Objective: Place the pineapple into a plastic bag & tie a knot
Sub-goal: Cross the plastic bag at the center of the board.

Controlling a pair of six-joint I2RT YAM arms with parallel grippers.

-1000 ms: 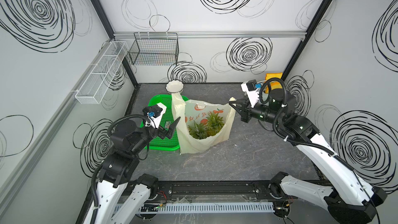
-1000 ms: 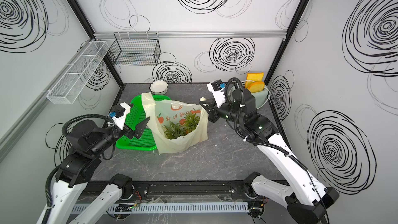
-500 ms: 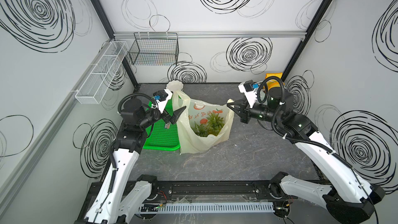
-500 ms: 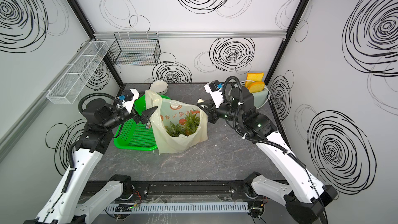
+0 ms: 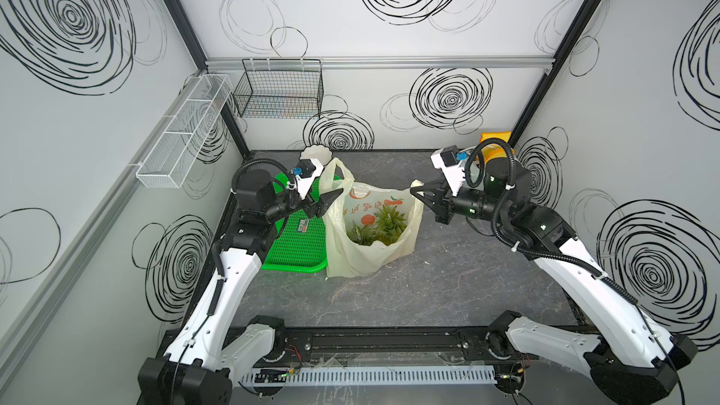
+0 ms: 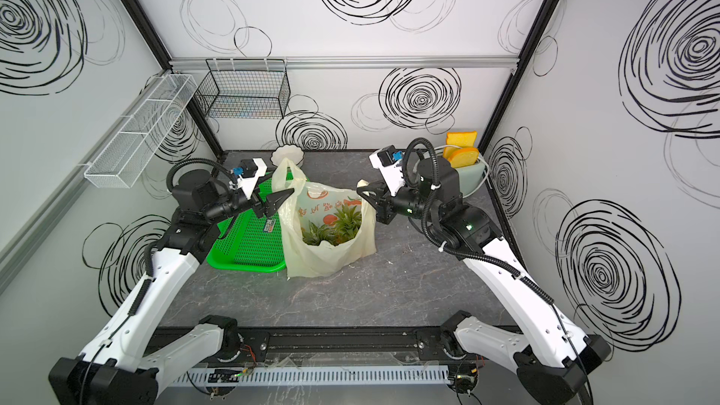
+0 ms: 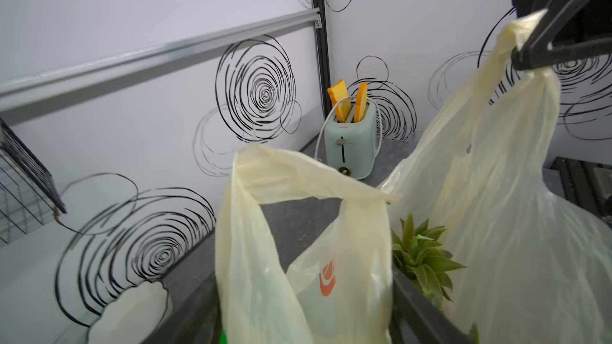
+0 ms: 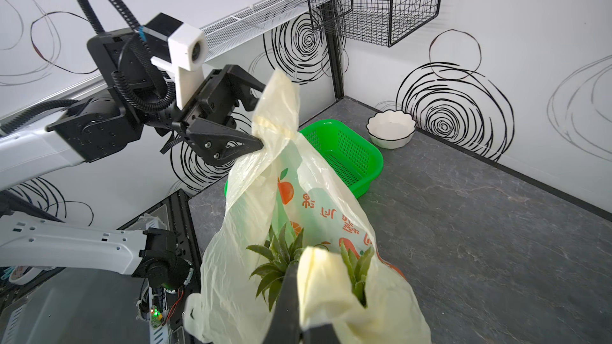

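Note:
The pale-yellow plastic bag (image 5: 370, 251) stands on the dark table with its mouth open. The pineapple's green leaves (image 5: 380, 224) show inside it. My right gripper (image 5: 417, 190) is shut on the bag's right handle (image 8: 318, 276) and holds it up. My left gripper (image 8: 261, 115) is at the left handle loop (image 5: 337, 173). Its jaws stand apart, one on each side of the strip (image 7: 298, 180). No knot is in view, and the two handles are held apart.
A green basket (image 5: 296, 239) lies against the bag's left side, with a white bowl (image 5: 315, 154) behind it. A mint toaster with toast (image 6: 463, 169) stands in the back right corner. A black wire basket (image 5: 278, 91) and a white wire shelf (image 5: 183, 138) hang on the walls.
My left arm has moved across from over the green basket to the bag's left handle, and its jaws have narrowed around it. The right gripper has kept its hold.

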